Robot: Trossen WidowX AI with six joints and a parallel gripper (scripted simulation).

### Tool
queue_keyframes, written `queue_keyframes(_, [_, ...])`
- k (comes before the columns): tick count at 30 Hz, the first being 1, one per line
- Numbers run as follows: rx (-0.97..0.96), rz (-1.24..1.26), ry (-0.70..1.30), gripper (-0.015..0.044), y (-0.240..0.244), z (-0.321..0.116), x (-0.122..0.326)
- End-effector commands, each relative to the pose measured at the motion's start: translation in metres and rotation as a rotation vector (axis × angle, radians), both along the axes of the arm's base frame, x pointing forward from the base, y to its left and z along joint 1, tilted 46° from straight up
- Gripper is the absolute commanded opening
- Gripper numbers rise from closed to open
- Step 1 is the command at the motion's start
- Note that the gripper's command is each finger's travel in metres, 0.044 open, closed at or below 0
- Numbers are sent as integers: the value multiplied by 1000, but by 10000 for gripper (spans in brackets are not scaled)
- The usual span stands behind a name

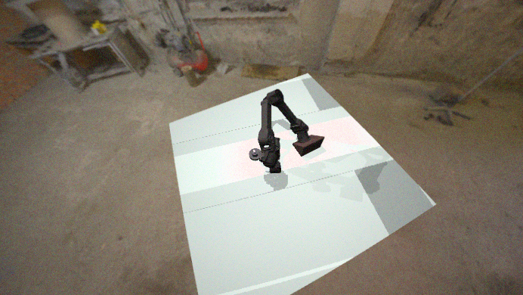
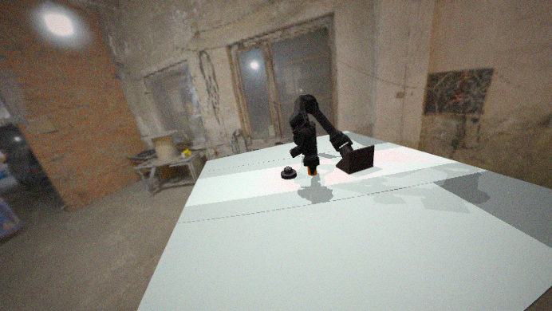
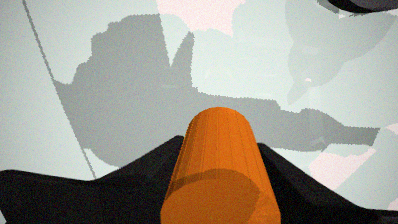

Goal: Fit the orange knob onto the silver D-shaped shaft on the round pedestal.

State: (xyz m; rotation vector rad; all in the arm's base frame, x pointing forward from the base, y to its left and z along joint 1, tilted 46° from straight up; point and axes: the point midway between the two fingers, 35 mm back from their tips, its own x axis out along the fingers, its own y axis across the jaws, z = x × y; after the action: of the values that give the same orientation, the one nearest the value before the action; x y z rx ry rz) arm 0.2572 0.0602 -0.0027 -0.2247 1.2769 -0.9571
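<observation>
The orange knob (image 2: 312,173) (image 3: 220,150) is between the two black fingers of my gripper (image 1: 275,171) (image 2: 312,167) (image 3: 219,146), which is shut on it. The knob looks like a tapered cylinder; its hole is not visible. Its underside is clear of the table top. In the top view the gripper hides the knob. The dark round pedestal (image 1: 251,156) (image 2: 288,175) stands a short way left of the gripper in the top and exterior views, with the short shaft (image 1: 254,151) (image 2: 288,169) upright on it. The shaft's flat side cannot be made out. The pedestal's edge (image 3: 367,8) shows at the wrist view's top right.
The arm's dark wedge-shaped base (image 1: 309,144) (image 2: 360,160) stands right of the gripper on the pale table (image 1: 264,234) (image 2: 279,247). Grey shadows and pinkish light patches lie across the table top.
</observation>
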Motion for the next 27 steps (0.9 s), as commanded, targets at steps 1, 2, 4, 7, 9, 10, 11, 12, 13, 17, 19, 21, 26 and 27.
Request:
queue_keyframes(1, [7,2,-5,0,22,16,0])
queue_keyframes(2, [7,2,-5,0,26,20,0])
queue_keyframes(4, [7,1,-4,0,35,28,-2])
queue_keyframes(7, [5,1,-4,0,47,40,-5])
queue_keyframes(9, [4,0,-4,0,56,49,-7])
queue_keyframes(10, [3,0,-4,0,59,53,-9])
queue_keyframes(11, [1,-1,-3,0,63,56,-10])
queue_keyframes(12, [0,-1,-3,0,64,58,-11])
queue_keyframes(13, [0,-1,-3,0,65,59,-11])
queue_keyframes(17, [1,0,-4,0,65,59,-11])
queue_keyframes(19, [14,6,-8,0,65,58,-10])
queue_keyframes(21, [42,18,-18,0,66,59,-9])
queue_keyframes(26, [142,57,-57,0,73,65,-6])
queue_keyframes(27, [161,64,-64,0,75,66,-5])
